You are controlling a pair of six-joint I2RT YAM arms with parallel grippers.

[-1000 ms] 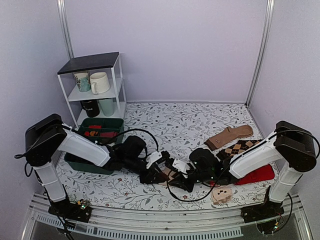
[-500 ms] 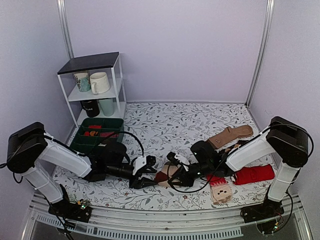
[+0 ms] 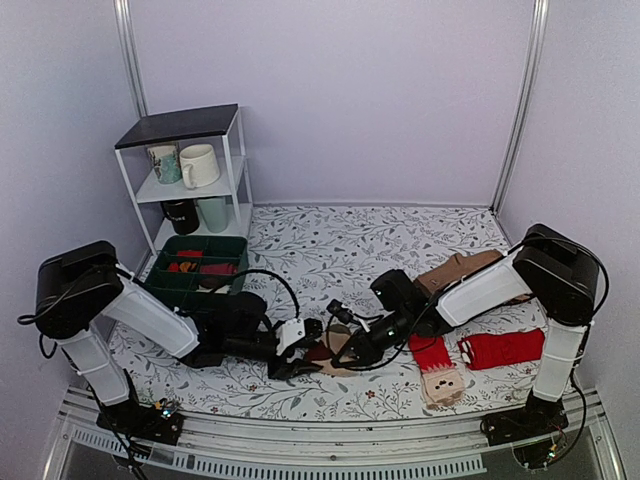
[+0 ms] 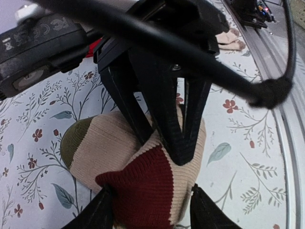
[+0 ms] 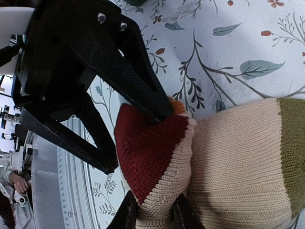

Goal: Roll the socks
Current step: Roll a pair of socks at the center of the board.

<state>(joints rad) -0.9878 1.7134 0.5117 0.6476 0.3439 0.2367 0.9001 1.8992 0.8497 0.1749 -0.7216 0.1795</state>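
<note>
The socks [image 3: 327,349] lie as a tan-beige bundle with a dark maroon toe and a green stripe, on the floral table between both arms. My left gripper [image 4: 152,211] reaches in from the left and is open. Its fingers [image 4: 103,210] stand either side of the maroon toe [image 4: 143,191] and brush it. My right gripper [image 5: 153,213] comes from the right and is shut on a beige fold of the socks [image 5: 228,157], just beside the toe. In the left wrist view the right gripper's fingers [image 4: 177,133] press down on the bundle's top.
Red socks [image 3: 505,347] and a beige face-patterned end [image 3: 444,386] lie at the right front. A brown sock [image 3: 462,268] is behind the right arm. A green bin [image 3: 195,285] and a white shelf [image 3: 185,165] with mugs stand at the back left.
My left jaws have widened and the left gripper is still at the maroon toe. My right arm has moved back a little, uncovering a red sock.
</note>
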